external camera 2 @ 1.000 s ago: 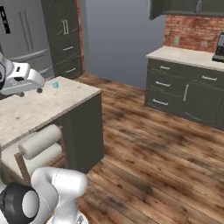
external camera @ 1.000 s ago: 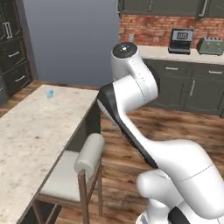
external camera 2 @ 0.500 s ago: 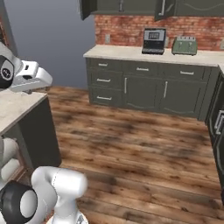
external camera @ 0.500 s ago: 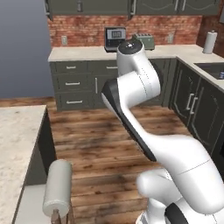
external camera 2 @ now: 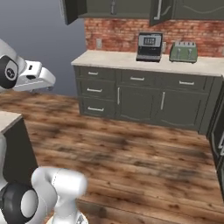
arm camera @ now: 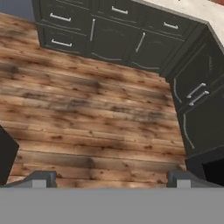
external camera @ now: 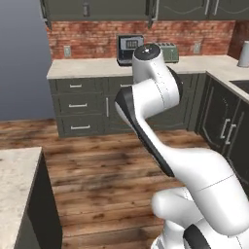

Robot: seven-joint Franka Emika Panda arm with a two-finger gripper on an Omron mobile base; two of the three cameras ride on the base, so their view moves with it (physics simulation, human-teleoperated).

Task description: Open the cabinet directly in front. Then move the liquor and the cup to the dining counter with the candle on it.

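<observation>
My gripper [arm camera: 111, 180] hangs open over the wooden floor, its two fingertips [arm camera: 41, 179] wide apart with nothing between them. In the right base view the hand [external camera 2: 49, 81] sits at the far left, well short of the wall units. The cabinet [external camera: 116, 8] runs along the top of the brick wall, and its doors [external camera 2: 156, 11] stand swung outward. Inside it stands a small greyish upright shape [external camera 2: 113, 6], cut off by the frame's top; I cannot tell whether it is the liquor. The cup is out of view. A corner of the dining counter [external camera: 14, 194] shows at the lower left.
Dark base drawers and doors [external camera 2: 131, 94] line the beige worktop [external camera: 92, 67] under the brick wall. A coffee machine [external camera 2: 149, 46] and a green toaster [external camera 2: 183, 51] stand on it. More dark cabinets [external camera: 226, 126] run along the right side. Wooden floor [external camera 2: 131, 148] lies between.
The base has turned away from the dining counter toward the brick wall, so the whole scene has shifted. The gripper has stayed open and empty.
</observation>
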